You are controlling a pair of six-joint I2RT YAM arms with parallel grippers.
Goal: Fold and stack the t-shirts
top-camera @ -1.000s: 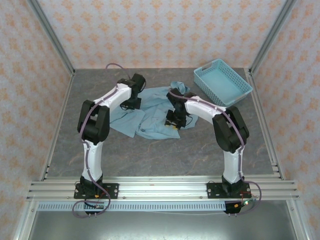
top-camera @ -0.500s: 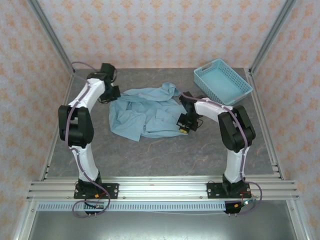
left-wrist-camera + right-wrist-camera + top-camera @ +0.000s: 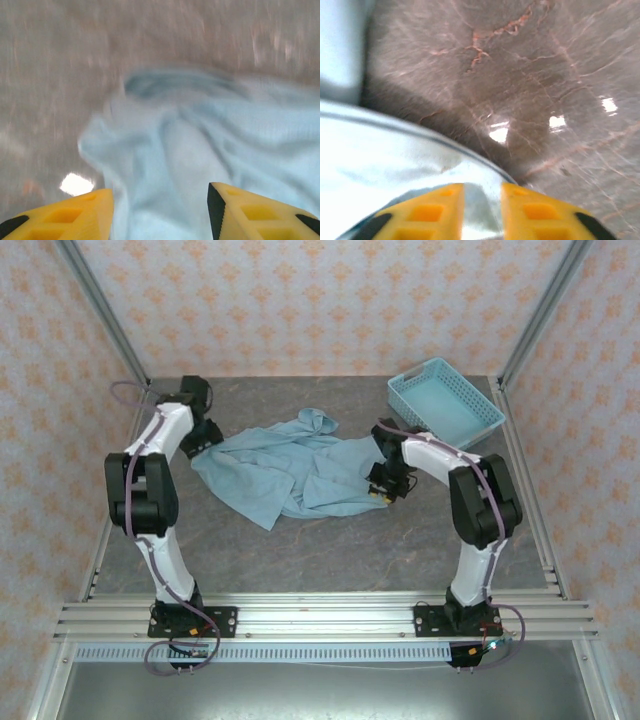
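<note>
Left tool (image 3: 160, 194) tips cropped, t-shirt (image 3: 215, 145) blurred

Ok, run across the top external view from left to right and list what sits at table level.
left claw → t-shirt → right claw → basket

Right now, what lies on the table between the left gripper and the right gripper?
The crumpled light blue t-shirt fills the stretch from the left gripper to the right gripper. The top external view shows this.
</note>
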